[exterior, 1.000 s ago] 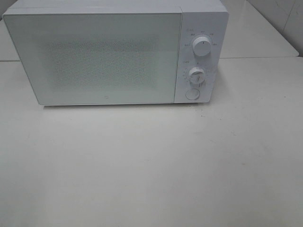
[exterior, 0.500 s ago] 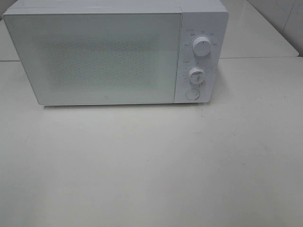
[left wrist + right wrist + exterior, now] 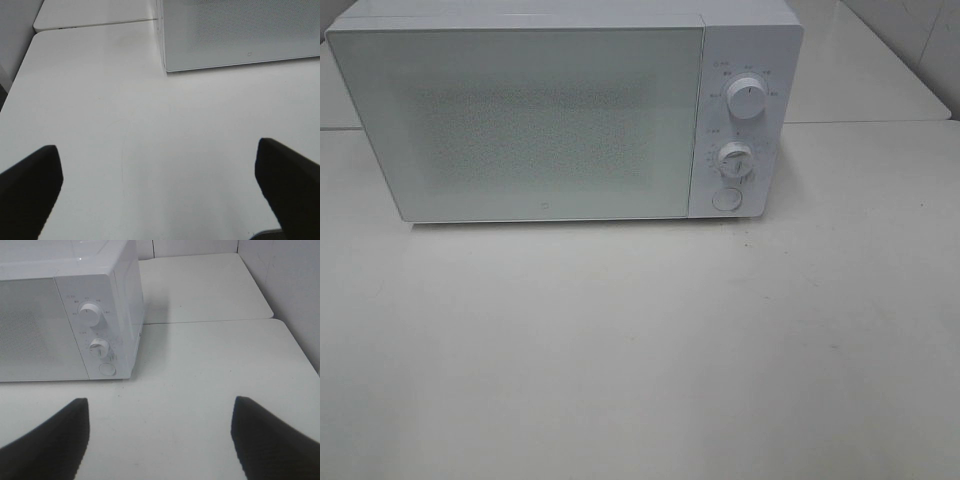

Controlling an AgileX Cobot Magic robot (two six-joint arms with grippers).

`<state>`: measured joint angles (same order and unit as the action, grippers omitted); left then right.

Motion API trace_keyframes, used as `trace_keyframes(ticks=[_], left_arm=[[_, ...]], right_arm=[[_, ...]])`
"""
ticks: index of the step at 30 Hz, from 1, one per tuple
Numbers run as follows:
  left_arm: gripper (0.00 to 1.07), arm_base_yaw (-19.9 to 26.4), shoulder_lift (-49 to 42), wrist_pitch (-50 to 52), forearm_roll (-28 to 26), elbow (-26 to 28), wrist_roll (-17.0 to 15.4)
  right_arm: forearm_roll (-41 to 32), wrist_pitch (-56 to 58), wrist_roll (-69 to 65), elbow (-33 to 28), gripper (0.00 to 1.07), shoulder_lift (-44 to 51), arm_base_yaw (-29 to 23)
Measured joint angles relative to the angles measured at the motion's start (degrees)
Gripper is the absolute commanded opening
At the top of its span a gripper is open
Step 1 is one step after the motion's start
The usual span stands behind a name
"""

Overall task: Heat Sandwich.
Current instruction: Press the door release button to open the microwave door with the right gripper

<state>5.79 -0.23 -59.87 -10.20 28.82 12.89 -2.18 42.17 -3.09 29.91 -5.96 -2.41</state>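
Observation:
No sandwich shows in any view. A white microwave [image 3: 560, 110] stands at the back of the table with its door shut, also seen as a microwave corner [image 3: 240, 35] in the left wrist view and as the microwave [image 3: 65, 315] in the right wrist view. Its panel carries an upper knob [image 3: 747, 100], a lower knob [image 3: 734, 158] and a round button [image 3: 726, 199]. My left gripper [image 3: 157, 190] is open over bare table, well short of the microwave. My right gripper [image 3: 160, 440] is open too, with nothing between its fingers. Neither arm appears in the high view.
The white table [image 3: 640, 350] stretches in front of the microwave. A second table [image 3: 200, 285] adjoins behind, with a seam between them. A tiled wall [image 3: 290, 285] rises on the right side.

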Motion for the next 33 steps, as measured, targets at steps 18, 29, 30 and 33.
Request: trace_keyframes(ticks=[18,29,30,33], left_arm=[[1.01,0.0,0.0,0.0,0.0,0.0,0.0],[1.01,0.0,0.0,0.0,0.0,0.0,0.0],[1.01,0.0,0.0,0.0,0.0,0.0,0.0],[1.01,0.0,0.0,0.0,0.0,0.0,0.0]], right_arm=[[0.0,-26.9,0.0,0.0,0.76,-24.6,0.0],[0.0,-43.1,0.0,-2.1,0.76,-38.0,0.0],[0.0,-46.0,0.0,-3.0,0.76,-39.9,0.0],[0.0,-49.0,0.0,-3.7,0.76,-42.0,0.0]])
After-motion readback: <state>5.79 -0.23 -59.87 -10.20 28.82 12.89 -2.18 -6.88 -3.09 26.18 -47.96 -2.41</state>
